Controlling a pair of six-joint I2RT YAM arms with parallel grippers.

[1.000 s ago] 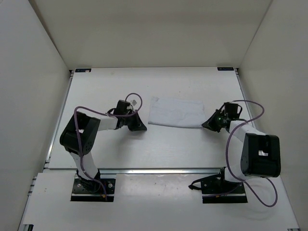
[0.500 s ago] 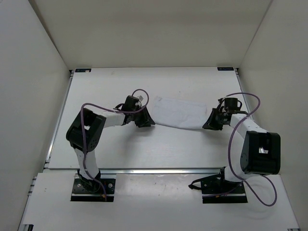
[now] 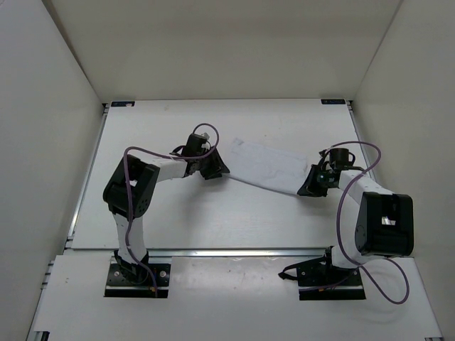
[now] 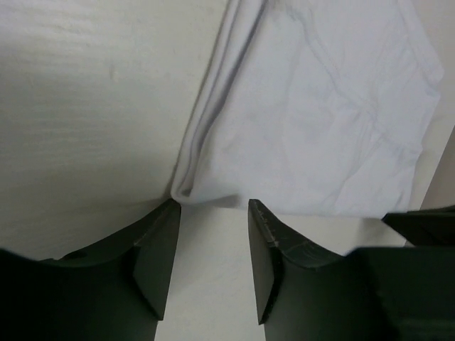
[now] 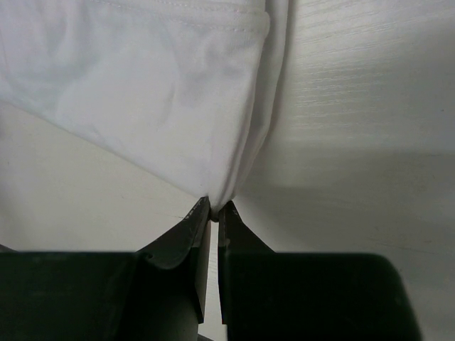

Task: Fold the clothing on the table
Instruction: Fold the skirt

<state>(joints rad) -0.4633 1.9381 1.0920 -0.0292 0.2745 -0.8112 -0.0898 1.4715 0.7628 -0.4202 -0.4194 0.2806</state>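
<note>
1. The clothing [image 3: 266, 167], a thin white garment, lies in the middle of the table [image 3: 178, 220], stretched slantwise between the two grippers, its left end farther from the arm bases than its right end.
2. In the right wrist view its stitched hem [image 5: 206, 21] runs along the top, and the fabric narrows to a bunched corner.
3. The right gripper [image 5: 213, 213] has its fingers pressed together, pinching that corner of the garment.
4. In the left wrist view the cloth's left edge is gathered in long folds [image 4: 213, 106] that end at a corner.
5. The left gripper [image 4: 212, 213] stands with its jaws spread, the corner just ahead of one fingertip and not held between them.
6. Purple cables [image 3: 355, 206] loop over both arms.
</note>
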